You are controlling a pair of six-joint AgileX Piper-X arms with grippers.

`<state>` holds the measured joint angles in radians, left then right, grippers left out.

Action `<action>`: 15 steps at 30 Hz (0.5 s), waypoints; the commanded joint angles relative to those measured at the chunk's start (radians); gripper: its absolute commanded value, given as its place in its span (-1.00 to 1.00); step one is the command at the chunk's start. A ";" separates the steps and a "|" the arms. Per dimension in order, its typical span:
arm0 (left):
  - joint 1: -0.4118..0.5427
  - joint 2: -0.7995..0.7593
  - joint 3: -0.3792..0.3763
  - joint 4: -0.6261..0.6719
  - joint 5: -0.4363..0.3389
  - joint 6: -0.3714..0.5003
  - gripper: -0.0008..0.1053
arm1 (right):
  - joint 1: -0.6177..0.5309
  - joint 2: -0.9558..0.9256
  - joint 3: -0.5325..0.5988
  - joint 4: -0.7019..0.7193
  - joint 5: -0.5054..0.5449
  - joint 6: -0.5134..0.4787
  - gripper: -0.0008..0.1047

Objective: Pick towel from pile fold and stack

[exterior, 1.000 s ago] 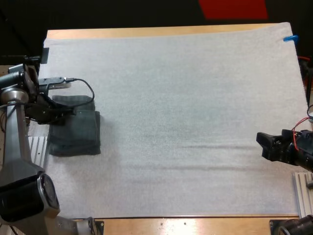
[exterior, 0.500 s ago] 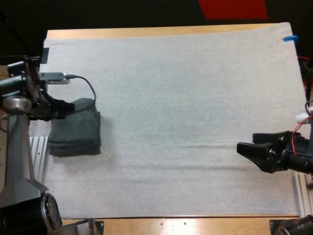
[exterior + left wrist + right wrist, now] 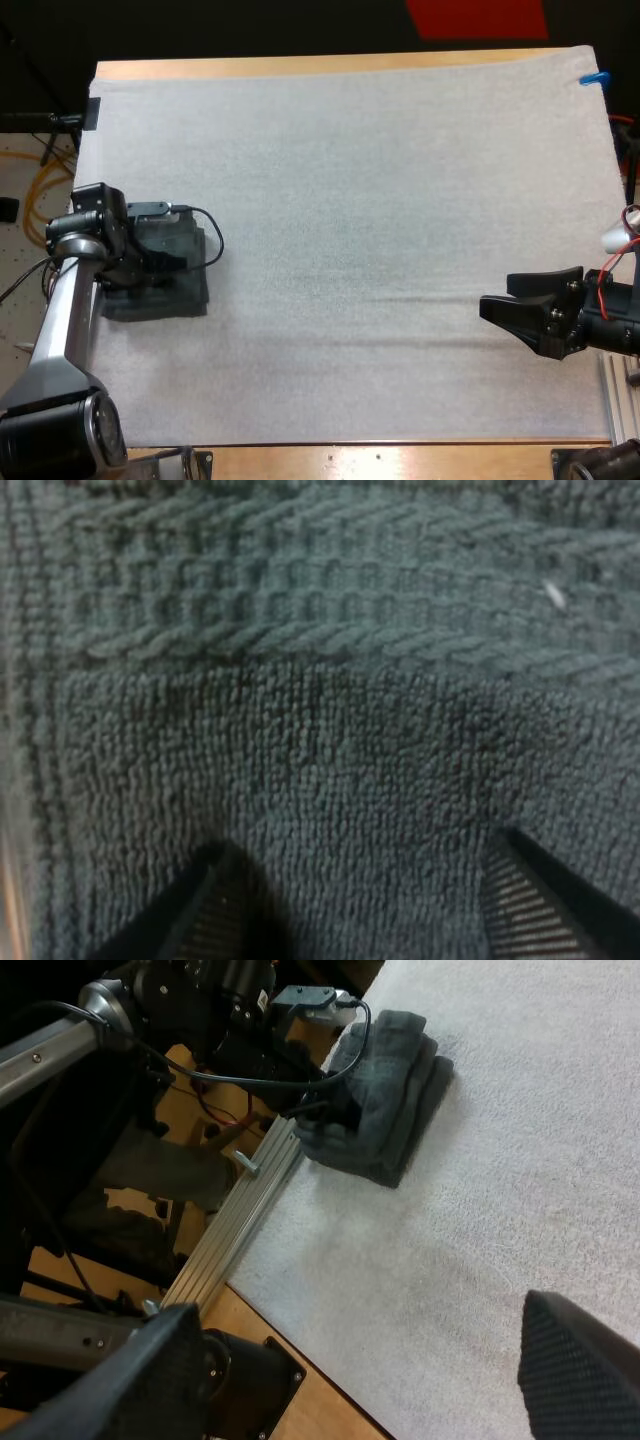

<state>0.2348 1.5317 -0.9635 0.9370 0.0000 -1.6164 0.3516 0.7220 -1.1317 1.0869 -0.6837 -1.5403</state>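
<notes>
High view: the left claw (image 3: 160, 262) is down on the towel stack (image 3: 172, 300). The right claw (image 3: 497, 295) hangs empty, fingers wide apart, over the mat (image 3: 350, 180), well apart from the stack.

Left wrist view: its 2 fingers (image 3: 200, 920) stand spread, pinching nothing, with the stack (image 3: 330, 730) flat just beneath.

Right wrist view: own fingers (image 3: 150, 1370) gape over the mat (image 3: 480, 1210). The stack (image 3: 390, 1110) lies far ahead, at the left claw (image 3: 325, 1110).

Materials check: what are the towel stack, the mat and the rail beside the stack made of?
Towel stack: dark grey-green terry cloth, matte, with looped pile and a waffle-woven band. Mat: white and fuzzy, likely felt or foam. Rail: slotted silver metal, probably aluminium extrusion.
</notes>
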 commanded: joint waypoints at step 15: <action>0.000 0.078 -0.125 -0.207 0.159 -0.140 0.01 | 0.000 -0.004 -0.005 -0.013 -0.009 -0.003 0.23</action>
<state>0.2348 1.5950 -1.0878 0.7280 0.1551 -1.7430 0.3516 0.7220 -1.1317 1.0869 -0.6837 -1.5382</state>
